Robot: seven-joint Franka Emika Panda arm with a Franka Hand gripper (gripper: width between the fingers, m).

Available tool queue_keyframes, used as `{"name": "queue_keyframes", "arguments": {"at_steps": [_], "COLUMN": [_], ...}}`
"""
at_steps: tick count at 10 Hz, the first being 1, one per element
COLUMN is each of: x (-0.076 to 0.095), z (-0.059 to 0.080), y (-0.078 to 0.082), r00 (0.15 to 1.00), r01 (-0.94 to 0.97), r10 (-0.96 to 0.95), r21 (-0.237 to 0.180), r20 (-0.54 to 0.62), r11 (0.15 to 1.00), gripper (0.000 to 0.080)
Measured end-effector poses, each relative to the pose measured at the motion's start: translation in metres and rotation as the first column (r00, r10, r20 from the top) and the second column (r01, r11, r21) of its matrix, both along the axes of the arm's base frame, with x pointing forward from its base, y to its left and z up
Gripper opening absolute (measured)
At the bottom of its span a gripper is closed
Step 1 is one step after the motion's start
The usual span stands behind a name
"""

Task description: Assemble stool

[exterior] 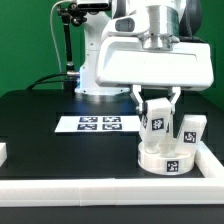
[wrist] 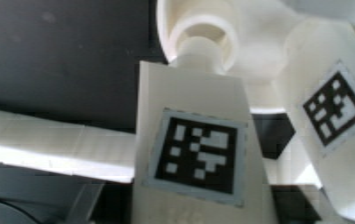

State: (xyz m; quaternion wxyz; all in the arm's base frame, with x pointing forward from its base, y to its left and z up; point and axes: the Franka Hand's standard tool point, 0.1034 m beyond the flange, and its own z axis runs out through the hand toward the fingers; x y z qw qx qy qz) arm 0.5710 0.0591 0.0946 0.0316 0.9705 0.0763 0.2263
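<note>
The round white stool seat (exterior: 168,158) sits on the black table at the exterior view's right, against the border rail. My gripper (exterior: 156,112) is shut on a white tagged leg (exterior: 157,122) and holds it upright on top of the seat. A second leg (exterior: 190,130) stands on the seat's right side. In the wrist view the held leg (wrist: 200,140) fills the middle, its tag facing the camera, with the seat's socket (wrist: 206,40) beyond it and the other leg (wrist: 337,110) beside it. The third leg is hidden.
The marker board (exterior: 97,123) lies flat on the table to the exterior view's left of the seat. White border rails run along the front (exterior: 100,190) and the right edge (exterior: 208,160). The robot base (exterior: 95,60) stands behind.
</note>
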Motion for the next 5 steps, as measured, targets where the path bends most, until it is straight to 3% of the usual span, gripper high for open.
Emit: {"name": "queue_keyframes", "arguments": {"at_steps": [5], "x": [-0.0003], "z": [-0.0006], "y": [-0.0003], "r00": [1.0], "r01": [0.0], "r10": [0.0], "r21": [0.0], "r20": [-0.001], "r11": [1.0], "gripper": [0.0328]}}
